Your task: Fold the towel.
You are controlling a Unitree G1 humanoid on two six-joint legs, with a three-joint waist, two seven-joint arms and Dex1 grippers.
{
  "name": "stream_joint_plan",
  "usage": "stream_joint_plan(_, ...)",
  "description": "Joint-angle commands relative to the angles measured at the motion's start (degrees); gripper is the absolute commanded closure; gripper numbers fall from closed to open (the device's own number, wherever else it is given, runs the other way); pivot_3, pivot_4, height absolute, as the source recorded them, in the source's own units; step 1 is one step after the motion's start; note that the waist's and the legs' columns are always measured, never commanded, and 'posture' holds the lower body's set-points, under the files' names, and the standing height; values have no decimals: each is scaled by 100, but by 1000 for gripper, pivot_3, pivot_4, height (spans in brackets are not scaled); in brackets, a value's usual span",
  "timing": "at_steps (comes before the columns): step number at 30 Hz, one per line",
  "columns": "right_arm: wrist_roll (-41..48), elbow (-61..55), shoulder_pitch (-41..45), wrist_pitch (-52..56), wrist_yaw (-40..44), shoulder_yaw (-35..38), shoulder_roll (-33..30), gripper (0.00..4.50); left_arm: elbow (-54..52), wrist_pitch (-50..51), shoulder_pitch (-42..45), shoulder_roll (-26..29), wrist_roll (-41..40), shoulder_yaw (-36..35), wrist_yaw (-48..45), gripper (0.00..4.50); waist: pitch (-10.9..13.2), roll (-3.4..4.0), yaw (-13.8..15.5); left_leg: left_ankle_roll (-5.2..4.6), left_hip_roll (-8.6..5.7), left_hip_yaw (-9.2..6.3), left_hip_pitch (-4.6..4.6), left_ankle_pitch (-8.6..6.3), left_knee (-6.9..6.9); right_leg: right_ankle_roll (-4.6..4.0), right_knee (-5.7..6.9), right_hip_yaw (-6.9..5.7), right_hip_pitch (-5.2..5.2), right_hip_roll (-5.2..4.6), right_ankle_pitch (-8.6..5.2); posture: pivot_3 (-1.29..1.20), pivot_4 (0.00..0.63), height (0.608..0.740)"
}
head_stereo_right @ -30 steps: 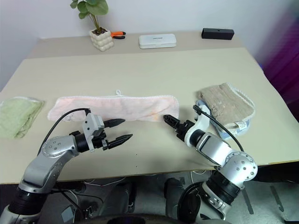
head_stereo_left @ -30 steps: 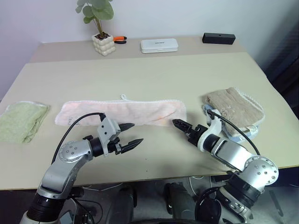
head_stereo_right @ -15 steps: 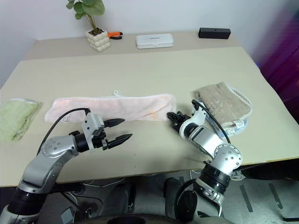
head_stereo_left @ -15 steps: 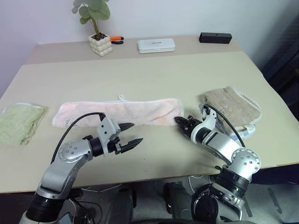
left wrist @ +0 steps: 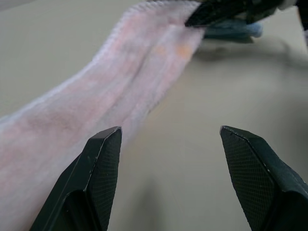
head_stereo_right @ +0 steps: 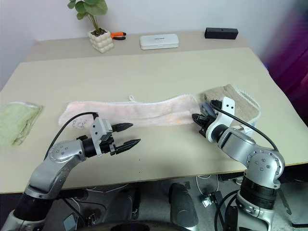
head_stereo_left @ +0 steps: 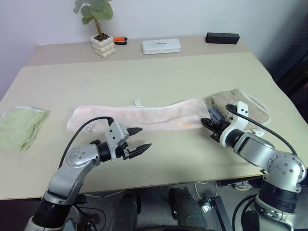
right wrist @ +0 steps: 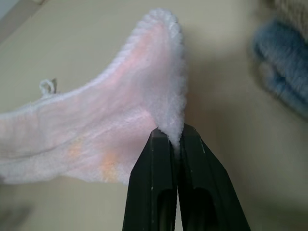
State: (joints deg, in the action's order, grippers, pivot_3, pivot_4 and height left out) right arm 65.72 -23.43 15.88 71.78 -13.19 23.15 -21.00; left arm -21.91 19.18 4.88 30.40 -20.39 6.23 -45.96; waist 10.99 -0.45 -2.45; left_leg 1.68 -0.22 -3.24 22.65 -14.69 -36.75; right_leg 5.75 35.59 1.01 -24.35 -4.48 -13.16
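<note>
Pink terry towel (head_stereo_left: 137, 117) w/ white scalloped edging lies as one long strip across the middle of the beige table (head_stereo_left: 159, 72), nearer its front edge, small loop on its far side. Head views: right gripper (head_stereo_left: 208, 123) is pinched on the towel's right end, just beside the beige knitted towel (head_stereo_left: 240, 106) near the table's right edge. Left gripper (head_stereo_left: 138, 140) hovers near the front edge w/ fingers spread wide, empty, just short of the strip. One light green towel (head_stereo_left: 21, 126) sits at the left edge; so four towels total w/ the blue one under the beige, two grippers. At the back edge: one potted plant (head_stereo_left: 102, 29), one white flat box (head_stereo_left: 161, 46), one black bar (head_stereo_left: 222, 38).

Left wrist view: both fingers stand well apart, pink strip running past one of them.

Right wrist view: fingers are closed tight on just the end hem.

Risk, as I judge it: grip is thin, so the hem could slip out mid-fold; dragging the end could also snag the knitted towel alongside.
</note>
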Motion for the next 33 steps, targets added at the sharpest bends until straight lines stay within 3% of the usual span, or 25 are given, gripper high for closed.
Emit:
stream_joint_plan(1,-231,-288,253,-181,629,-287,-588,4460,-32,-127,64,5,30,-26,-9,1150,1,2,6,0,0,0,0,0,1,0,-1,0,0,0,0,0,150,738)
stream_joint_plan(5,-423,-613,580,-231,1380,-915,-1213,4460,-180,-63,-34,72,-40,-78,-36,1150,2,-2,11,0,-2,3,7,0,0,1,-12,1,0,-3,1,0,150,738)
stream_joint_plan(8,-625,-693,867,-331,1753,-1433,-1287,4460,-332,54,-107,110,-117,-60,-44,1150,2,-2,17,-3,-1,-1,7,-2,1,1,-13,-1,0,-2,1,0,150,738)
stream_joint_plan(13,-1467,-223,1734,-678,2268,-3055,-535,4460,-798,426,-497,210,-381,-230,83,1150,3,-3,-7,-4,2,-2,6,-2,1,0,-11,-1,-2,1,2,0,150,738)
stream_joint_plan(16,-2140,337,2093,-1077,2554,-3664,-193,4460,-841,494,-792,306,-355,-437,212,1150,3,-4,21,-4,2,-6,7,-2,2,1,-10,-4,-4,1,2,0,150,738)
stream_joint_plan(22,-3028,1327,2453,-1713,3149,-4323,422,4460,-872,518,-1207,462,-457,-961,329,1150,3,-6,54,-3,-4,-6,21,-2,-9,-1,-14,-7,-7,-9,4,0,150,738)
stream_joint_plan(31,-3814,1713,2454,-2076,3678,-4583,797,4460,-719,455,-1298,550,-456,-1178,328,1150,3,-6,43,-3,-3,-9,22,-2,-8,3,-11,-10,-11,-8,6,0,150,738)
stream_joint_plan(33,-3879,1685,2429,-2153,3730,-4474,845,3869,-693,460,-1290,540,-463,-1179,332,1150,3,-6,36,-3,-4,-9,22,-2,-8,2,-10,-10,-11,-8,6,0,150,738)
